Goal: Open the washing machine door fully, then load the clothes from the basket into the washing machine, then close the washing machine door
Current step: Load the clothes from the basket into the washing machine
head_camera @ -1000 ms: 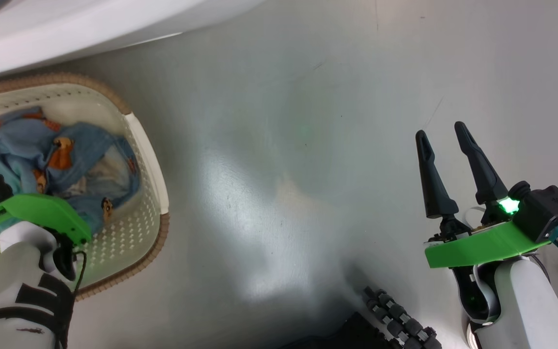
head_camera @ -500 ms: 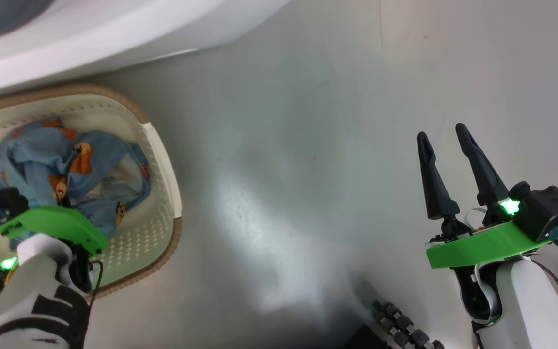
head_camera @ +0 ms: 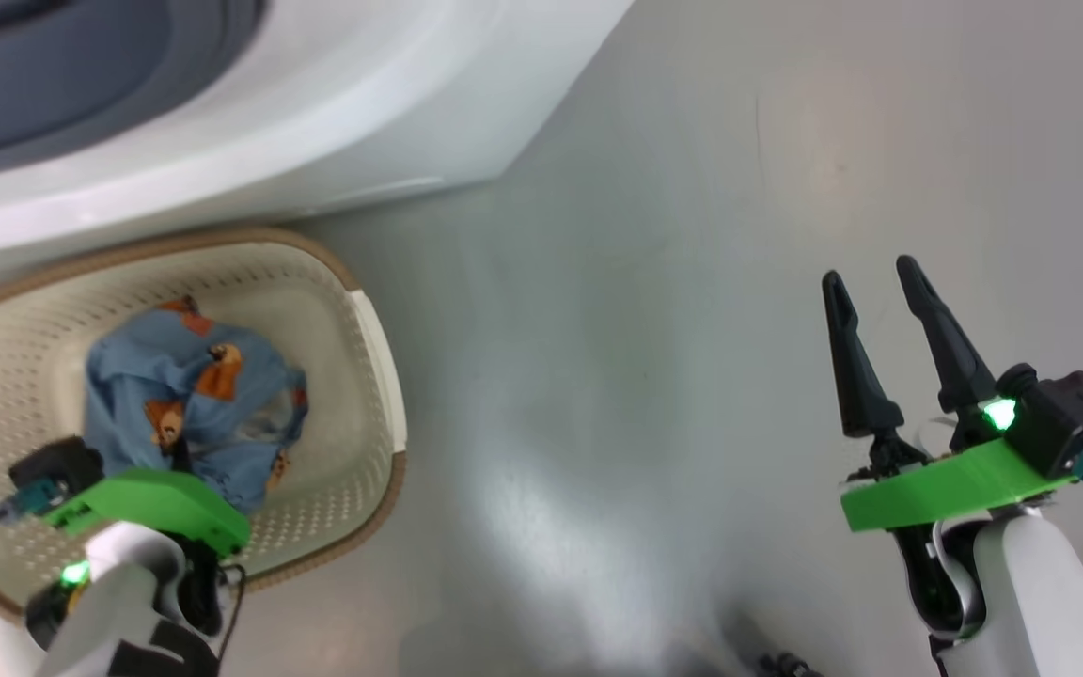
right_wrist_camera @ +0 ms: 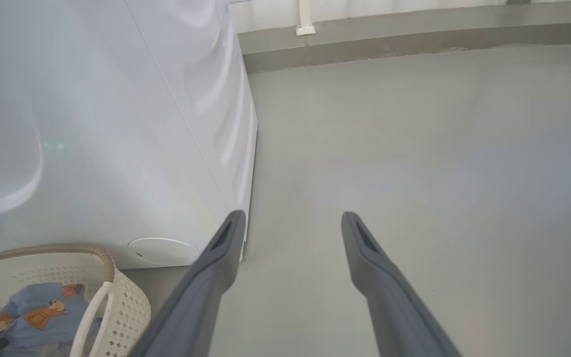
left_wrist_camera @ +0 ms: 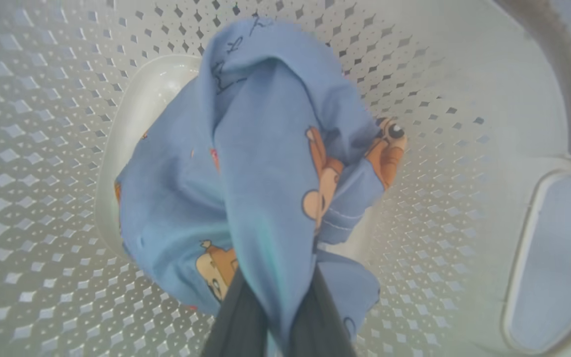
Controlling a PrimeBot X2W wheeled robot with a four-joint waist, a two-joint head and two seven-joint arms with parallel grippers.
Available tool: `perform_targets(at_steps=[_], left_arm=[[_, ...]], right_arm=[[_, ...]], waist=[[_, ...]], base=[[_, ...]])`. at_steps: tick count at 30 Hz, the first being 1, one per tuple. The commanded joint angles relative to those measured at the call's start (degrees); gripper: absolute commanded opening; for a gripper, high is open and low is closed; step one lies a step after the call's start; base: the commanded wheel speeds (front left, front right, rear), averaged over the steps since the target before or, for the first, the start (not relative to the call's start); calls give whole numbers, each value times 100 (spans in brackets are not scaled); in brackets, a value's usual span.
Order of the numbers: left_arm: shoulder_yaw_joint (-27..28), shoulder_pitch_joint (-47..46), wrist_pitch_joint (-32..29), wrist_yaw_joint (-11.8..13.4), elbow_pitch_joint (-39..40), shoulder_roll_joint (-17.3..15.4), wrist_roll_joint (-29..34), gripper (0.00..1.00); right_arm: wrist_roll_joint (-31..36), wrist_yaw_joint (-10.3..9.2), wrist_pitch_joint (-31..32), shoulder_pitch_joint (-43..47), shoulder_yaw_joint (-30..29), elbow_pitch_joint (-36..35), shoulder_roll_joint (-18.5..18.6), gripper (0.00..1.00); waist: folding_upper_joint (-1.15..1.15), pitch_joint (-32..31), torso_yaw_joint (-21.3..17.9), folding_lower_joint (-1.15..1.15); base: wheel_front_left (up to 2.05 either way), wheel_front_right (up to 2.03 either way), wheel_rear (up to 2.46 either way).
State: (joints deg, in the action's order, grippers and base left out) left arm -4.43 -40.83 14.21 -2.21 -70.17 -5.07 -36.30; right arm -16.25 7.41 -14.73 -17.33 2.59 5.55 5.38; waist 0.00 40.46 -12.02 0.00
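One cream basket (head_camera: 382,320) is set on the floor (head_camera: 645,376), just beside the front of one white washing machine (head_camera: 363,113). One blue bundle of clothes (head_camera: 194,395) is seen in the basket's middle. The left arm (head_camera: 118,602) is reached down into the basket, and the left jaws are clamped on the clothes. The right arm (head_camera: 1021,583) is held over the floor, the right jaws parted.

**A bare laundry corner**

I am working in a plain laundry area. The washing machine (head_camera: 335,122), big and white, is standing at my 11 o'clock on a smooth grey floor (head_camera: 692,282). The basket (head_camera: 339,376), cream and perforated, is sitting before it at 10 o'clock, holding the clothes (head_camera: 175,385). In my right wrist view, a low grey kerb (right_wrist_camera: 414,42) is running along the floor's far edge at 12 o'clock.
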Motion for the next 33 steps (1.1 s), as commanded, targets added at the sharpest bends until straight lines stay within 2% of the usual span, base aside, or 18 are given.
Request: perform_targets(at_steps=[1,22,33], left_arm=[[164,354,76,-26,131,-97,22,0],[737,2530,78,-290,2140,212,732,0],[491,3526,78,-300,3410,218,621,0]], right_arm=[[8,8,-27,329,58,-83,48,100],[85,8,-27,1278,-51,102,119,100],[137,8,-27,1754,-65,168,89,100]], waist=[[0,-465,221,0],[0,-2581,649,0],[0,-3380,772,0]], base=[[0,0,0],[0,0,0],[0,0,0]])
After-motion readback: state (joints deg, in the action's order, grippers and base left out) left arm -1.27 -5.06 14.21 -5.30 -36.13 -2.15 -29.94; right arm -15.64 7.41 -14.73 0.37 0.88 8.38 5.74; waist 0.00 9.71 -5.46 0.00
